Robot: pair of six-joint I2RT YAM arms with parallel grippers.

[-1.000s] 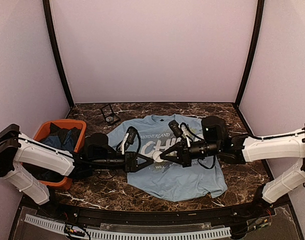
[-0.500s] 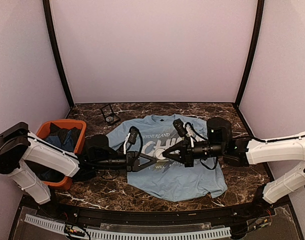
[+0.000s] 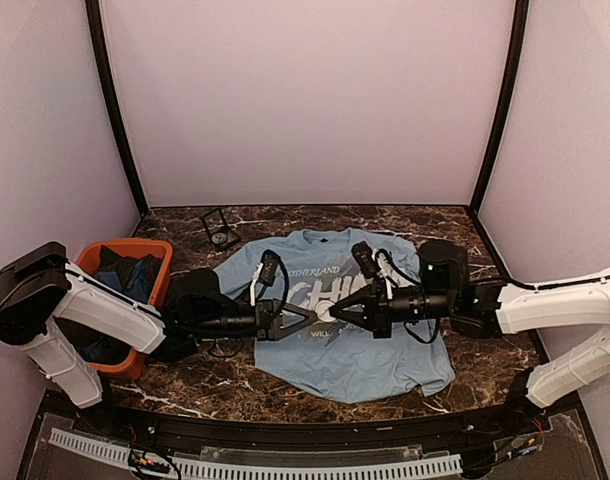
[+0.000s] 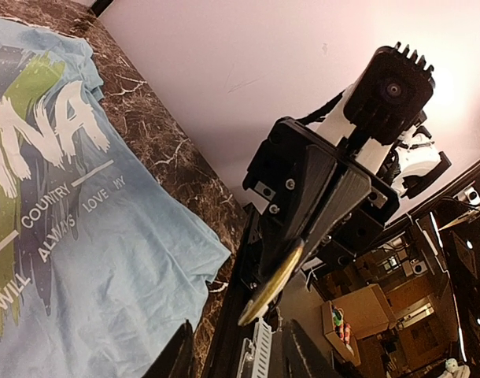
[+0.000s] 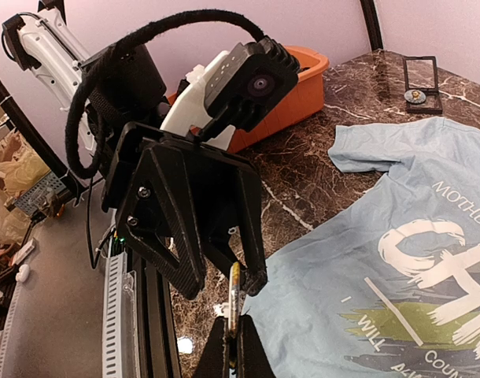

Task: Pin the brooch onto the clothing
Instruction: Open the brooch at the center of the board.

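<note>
Right end effector (image 3: 332, 312), at 3 o'clock, is clenched on the brooch (image 5: 234, 293), holding it edge-up above the T-shirt (image 3: 345, 365) lettering. Left end effector (image 3: 312, 317), at 9 o'clock, stands part-open, its fingers flanking the brooch.

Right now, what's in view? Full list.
shirt: 1, light blue with white lettering, flat mid-table
brooch: 1, bronze, seen edge-on, above the shirt between the two hands
case: 1, black-framed, far side of table beyond the shirt
bin: 1, orange, left end of table
clothes: a heap, count unclear, dark blue, in the bin
table: 1, dark marble
left hand: 1, black, open, tips at the brooch
right hand: 1, black, shut on the brooch
</note>
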